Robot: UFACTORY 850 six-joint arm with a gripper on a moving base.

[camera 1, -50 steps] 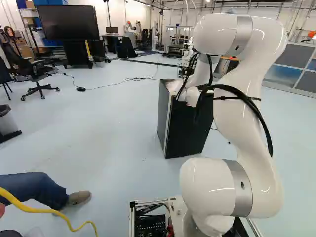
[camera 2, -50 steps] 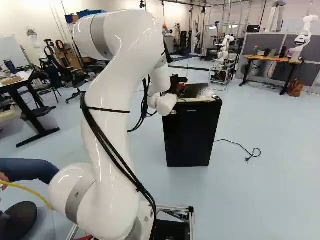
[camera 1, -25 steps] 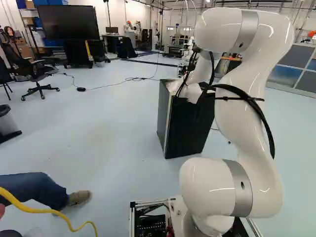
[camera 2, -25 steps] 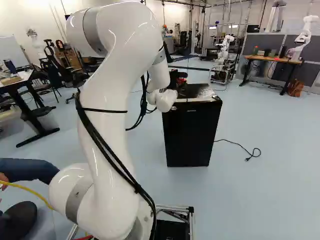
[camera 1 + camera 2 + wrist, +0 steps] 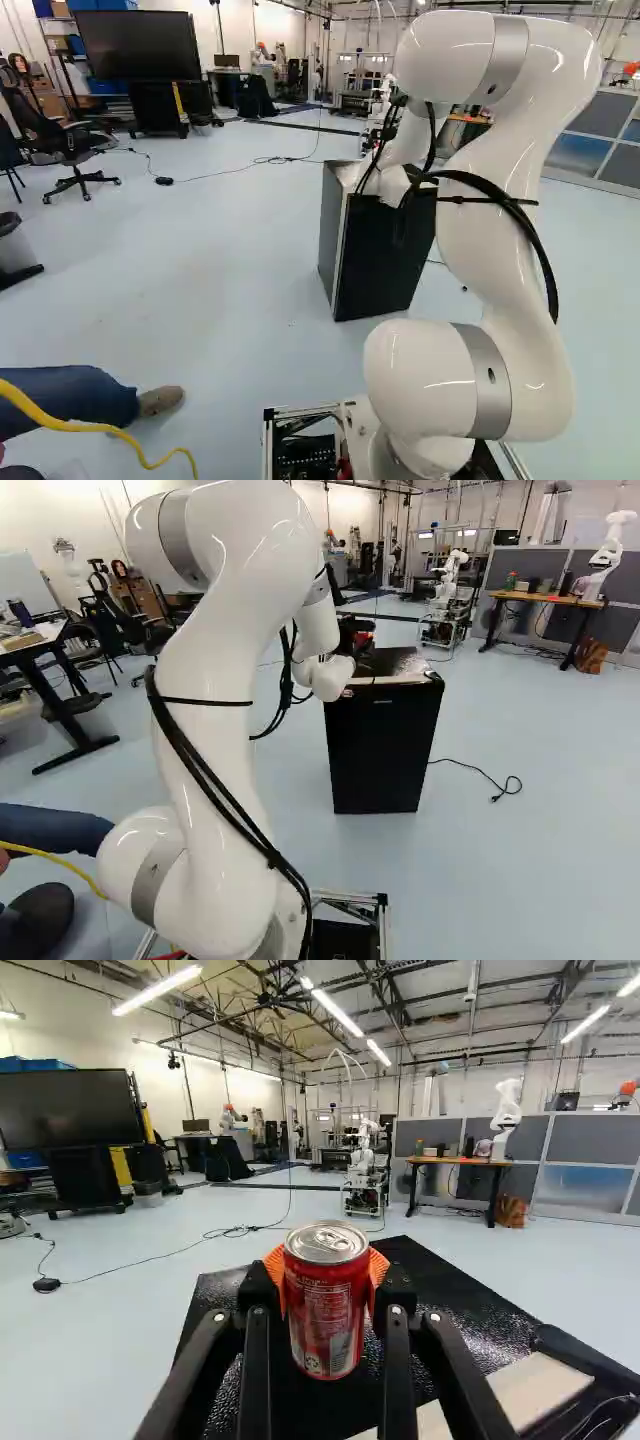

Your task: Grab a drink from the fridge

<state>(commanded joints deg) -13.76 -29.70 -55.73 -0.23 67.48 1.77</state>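
In the right base view my gripper [image 5: 354,636] is a dark shape over the back of the fridge top, partly hidden by the white wrist, with a bit of red beside it. The wrist view shows the gripper [image 5: 327,1285] closed around a red drink can [image 5: 326,1310], orange pads [image 5: 273,1272] against both its sides. The can stands upright, its silver lid facing up. Beneath it lies the fridge's black, speckled top [image 5: 400,1260]; any gap below the can is hard to judge. The black fridge [image 5: 385,745] has its door closed.
A cable [image 5: 470,768] trails on the floor beside the fridge. A person's leg and shoe [image 5: 160,400] are close by the base, with a yellow cable [image 5: 70,425] in front. Another robot [image 5: 365,1165] stands beyond the fridge, near a wooden desk [image 5: 460,1161].
My arm has moved slightly up, carrying the gripper and red can a little higher over the fridge top. The base and fridge have stayed put. The person's leg has shifted slightly.
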